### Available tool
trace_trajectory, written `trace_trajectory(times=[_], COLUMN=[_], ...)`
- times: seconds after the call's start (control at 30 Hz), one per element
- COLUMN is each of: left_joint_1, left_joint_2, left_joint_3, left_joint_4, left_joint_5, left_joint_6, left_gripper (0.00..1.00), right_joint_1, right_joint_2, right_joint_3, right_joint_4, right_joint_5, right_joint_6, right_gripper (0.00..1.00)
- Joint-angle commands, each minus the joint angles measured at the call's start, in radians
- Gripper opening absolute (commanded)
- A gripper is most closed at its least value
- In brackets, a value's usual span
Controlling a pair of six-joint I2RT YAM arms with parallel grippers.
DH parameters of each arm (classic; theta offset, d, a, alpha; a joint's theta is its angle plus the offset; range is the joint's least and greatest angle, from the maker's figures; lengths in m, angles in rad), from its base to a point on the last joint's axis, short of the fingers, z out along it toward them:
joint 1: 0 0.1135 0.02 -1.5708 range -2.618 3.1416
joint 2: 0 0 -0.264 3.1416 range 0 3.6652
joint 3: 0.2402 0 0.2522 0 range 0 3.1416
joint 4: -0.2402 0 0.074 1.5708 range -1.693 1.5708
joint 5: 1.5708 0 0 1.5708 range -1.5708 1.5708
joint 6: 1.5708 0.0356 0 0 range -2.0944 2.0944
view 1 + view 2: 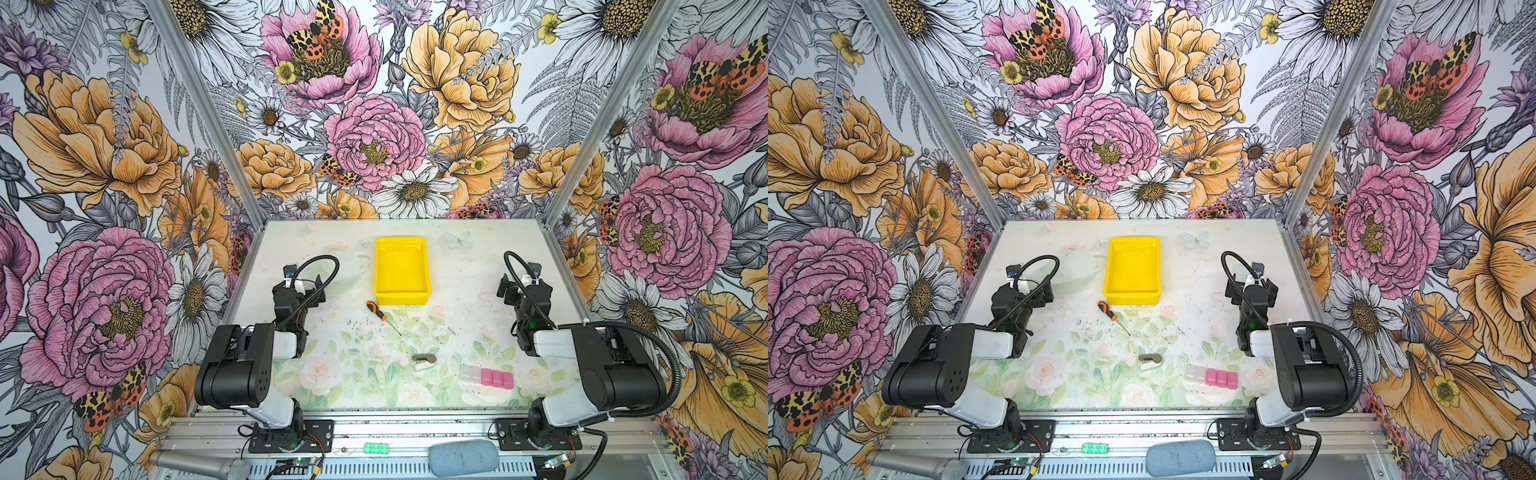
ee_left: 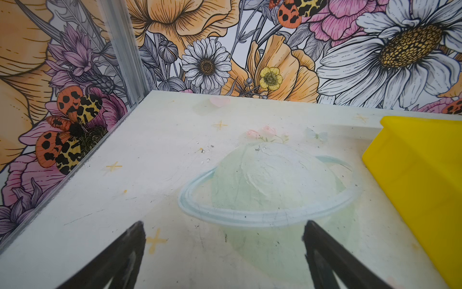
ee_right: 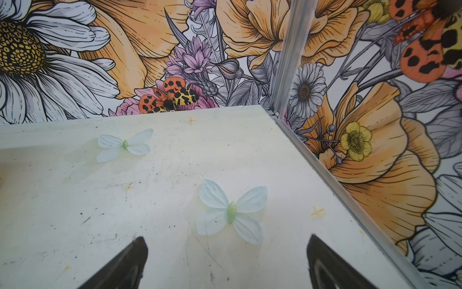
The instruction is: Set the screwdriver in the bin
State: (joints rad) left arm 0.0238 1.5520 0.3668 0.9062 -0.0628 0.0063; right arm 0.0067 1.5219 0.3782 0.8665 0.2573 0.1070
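Observation:
The screwdriver, with an orange-and-black handle and a thin grey shaft, lies flat on the table just in front of the bin's near left corner. The bin is a shallow yellow tray at the table's far middle, with nothing inside; its side wall shows in the left wrist view. My left gripper hovers open over bare table left of the bin. Right of the bin, my right gripper is open too and holds nothing. Neither wrist view shows the screwdriver.
A small grey-and-white clip-like object lies nearer the front, and a row of pink and clear small boxes sits at the front right. Flowered walls with aluminium corner posts close in the left, right and far sides of the table.

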Motion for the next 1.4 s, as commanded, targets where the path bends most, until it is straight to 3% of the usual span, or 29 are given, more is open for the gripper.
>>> trace_trajectory(times=[0.0,0.23,0.47,0.9,1.03,1.37], left_joint_1=[-0.002,0.003,-0.001,-0.013,-0.033,-0.103], left_joint_2=[-0.003,-0.007,-0.084,-0.388,-0.481,-0.614], left_joint_3=[0.015,0.015,0.048,0.098,0.132,0.189], left_joint_4=[0.021,0.019,-0.113,-0.582,-0.764,-1.019], left_joint_5=[0.012,0.007,-0.022,-0.070,-0.138,-0.139], left_joint_6=[-0.006,-0.011,-0.017,-0.108,-0.191,-0.332], left_gripper=[0.99,0.99,0.99,0.99,0.99,0.99], right_joint_1=[-0.003,-0.002,-0.001,0.003,0.009,0.034], right_joint_2=[0.013,0.011,-0.050,-0.366,-0.478,-0.678], right_joint_3=[-0.005,-0.007,0.010,0.038,0.066,0.168], right_joint_4=[0.035,0.039,-0.041,-0.435,-0.582,-0.923], right_joint_5=[0.008,0.008,0.017,0.017,0.021,0.046], right_joint_6=[0.006,0.006,0.007,0.058,0.068,0.118], right_gripper=[1.00,0.99,0.99,1.00,1.00,0.99])
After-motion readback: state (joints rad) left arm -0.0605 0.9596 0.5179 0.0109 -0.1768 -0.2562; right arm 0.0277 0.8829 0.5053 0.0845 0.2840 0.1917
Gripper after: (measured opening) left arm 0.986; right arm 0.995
